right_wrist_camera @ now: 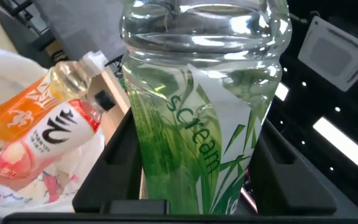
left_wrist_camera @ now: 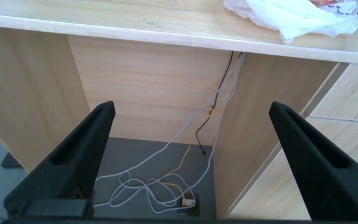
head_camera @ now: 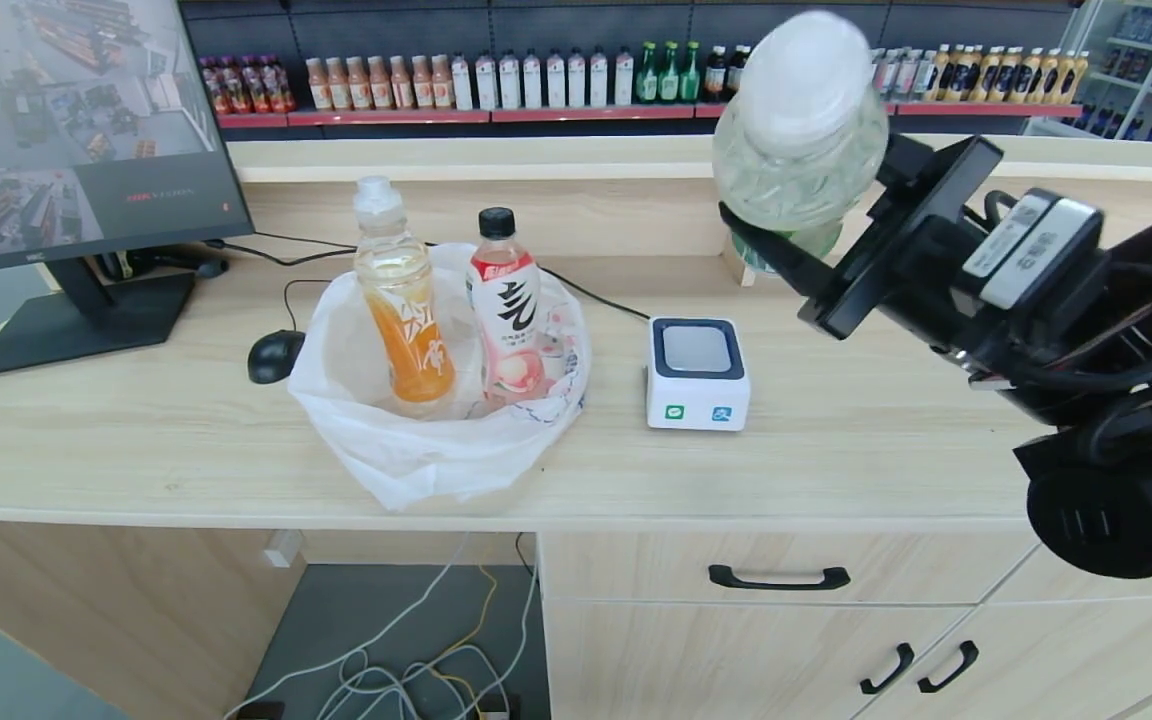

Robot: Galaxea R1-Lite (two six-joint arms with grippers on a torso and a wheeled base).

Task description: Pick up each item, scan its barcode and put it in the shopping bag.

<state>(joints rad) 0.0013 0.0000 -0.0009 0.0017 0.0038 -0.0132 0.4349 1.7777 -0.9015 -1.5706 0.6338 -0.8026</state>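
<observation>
Gripping a clear, ribbed, green-labelled plastic bottle [head_camera: 801, 120], right hand [head_camera: 831, 215]; left hand [left_wrist_camera: 191, 155] spread wide, empty.

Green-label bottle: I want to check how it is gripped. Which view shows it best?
The right wrist view: the green-label bottle appears close up, label facing, clamped by the right pincer. The head view shows it held high, cap toward the camera, label mostly hidden. The left wrist view looks under the counter at cables.
</observation>
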